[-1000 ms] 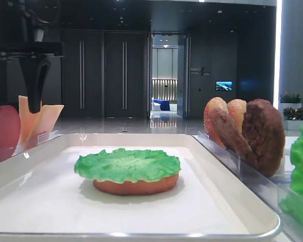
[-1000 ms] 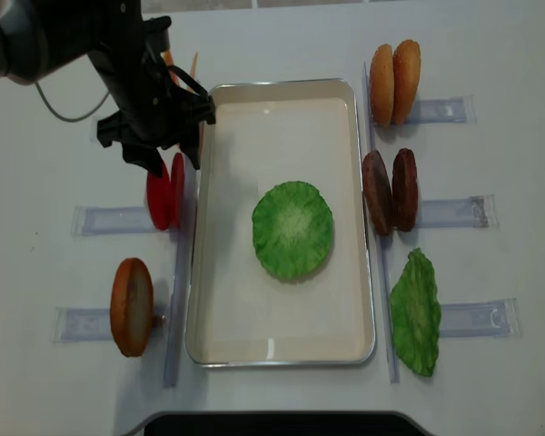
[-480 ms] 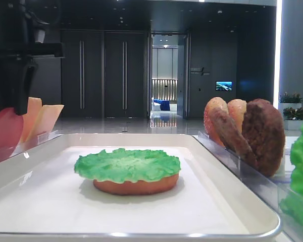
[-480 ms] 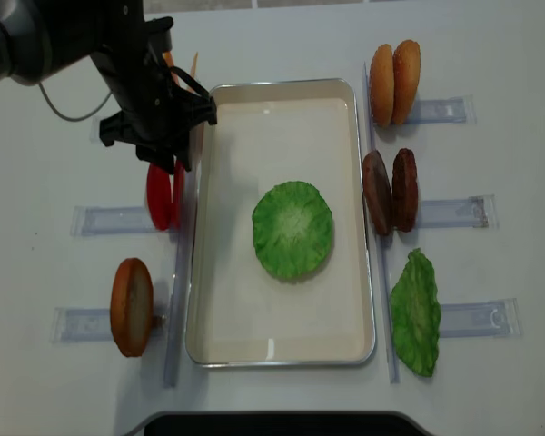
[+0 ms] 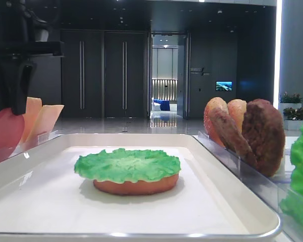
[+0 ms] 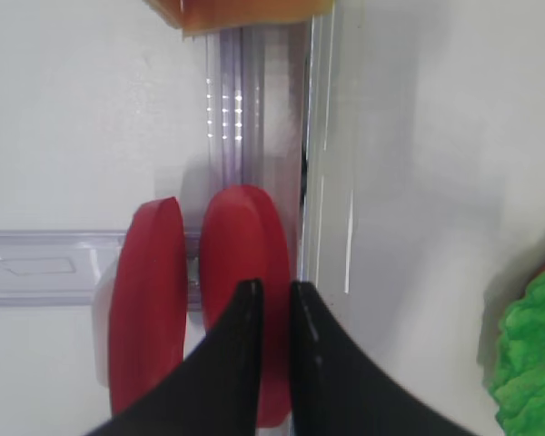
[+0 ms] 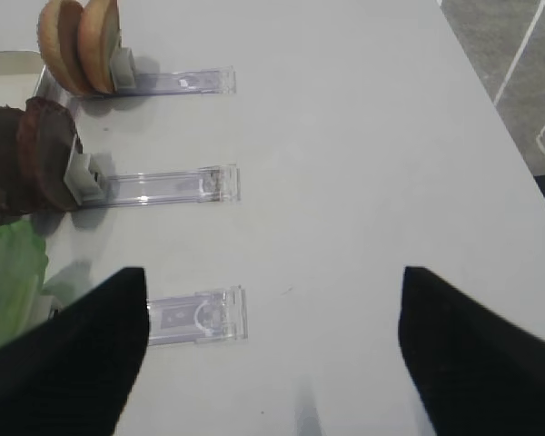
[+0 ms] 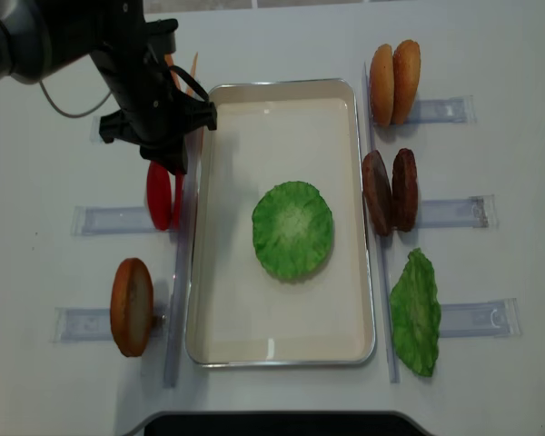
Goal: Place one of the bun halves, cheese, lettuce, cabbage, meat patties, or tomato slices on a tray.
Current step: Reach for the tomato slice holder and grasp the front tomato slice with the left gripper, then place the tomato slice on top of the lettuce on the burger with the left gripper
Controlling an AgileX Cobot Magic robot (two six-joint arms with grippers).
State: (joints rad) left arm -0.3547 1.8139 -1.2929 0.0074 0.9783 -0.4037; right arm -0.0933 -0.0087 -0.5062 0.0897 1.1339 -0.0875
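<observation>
— Where do the tomato slices [image 6: 195, 300] stand relative to the left gripper [image 6: 272, 313]?

— Two of them stand on edge, side by side in their clear holder [image 8: 118, 219], just left of the tray [image 8: 282, 345]. In the left wrist view the jaws are pressed nearly together, pinching the slice nearer the tray along its tray-side edge. The other slice stands free just beside it.

— So which way does the slice run?

— Its flat faces look left and right, toward and away from the tray, so its thin rim points up at the jaws, which come down on it from above.

— And the tray from there?

— Directly beside it to the right, rim almost against the holder. The lettuce [image 8: 292, 229] sits on a bun half [image 5: 136, 185] mid-tray, well apart from the slices.

— What about the right gripper [image 7: 272, 354]?

— It hangs spread over bare tabletop [image 7: 363, 163] on the far side, beyond the lettuce. The left arm is plainly nearer; I judge a lift, then a short carry rightward.
</observation>
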